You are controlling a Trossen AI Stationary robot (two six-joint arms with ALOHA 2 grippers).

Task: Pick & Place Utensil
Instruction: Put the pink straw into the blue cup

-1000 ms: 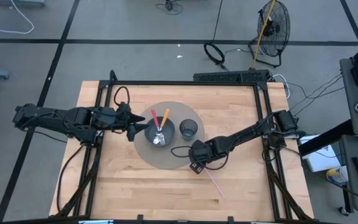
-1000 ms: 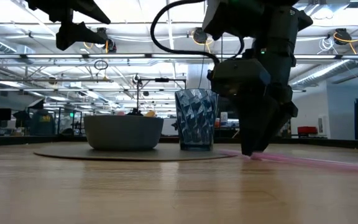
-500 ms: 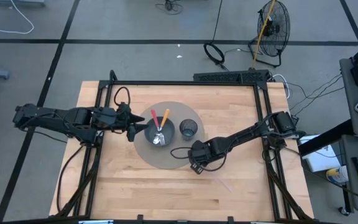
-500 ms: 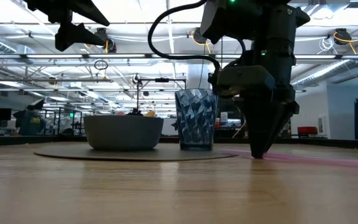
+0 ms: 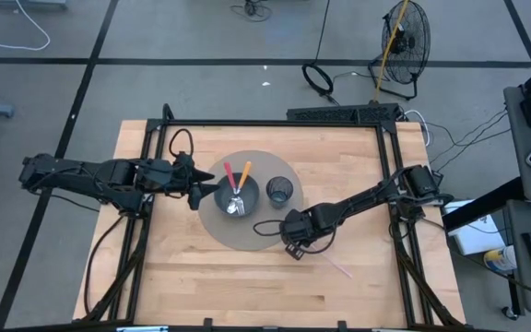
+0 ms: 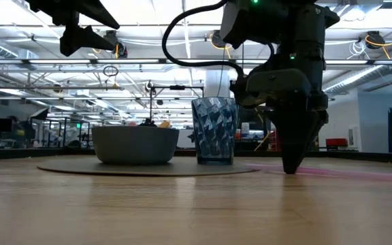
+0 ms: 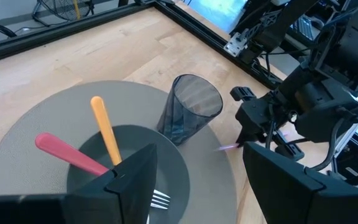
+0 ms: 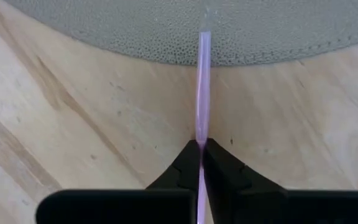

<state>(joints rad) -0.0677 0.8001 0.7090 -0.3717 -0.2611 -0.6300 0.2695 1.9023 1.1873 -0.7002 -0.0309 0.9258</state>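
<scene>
Right pincer (image 8: 200,149) clamps the pink utensil (image 8: 202,93) (tip reaching the grey mat (image 8: 135,31)); left pincer (image 7: 194,180) gapes.

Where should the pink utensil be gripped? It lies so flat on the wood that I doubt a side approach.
Grip the thin handle of the pink utensil across its narrow width, coming straight down from above. It lies flat on the table, one end on the grey mat, so only its two long sides are free. The right gripper is pinched on it this way.
</scene>
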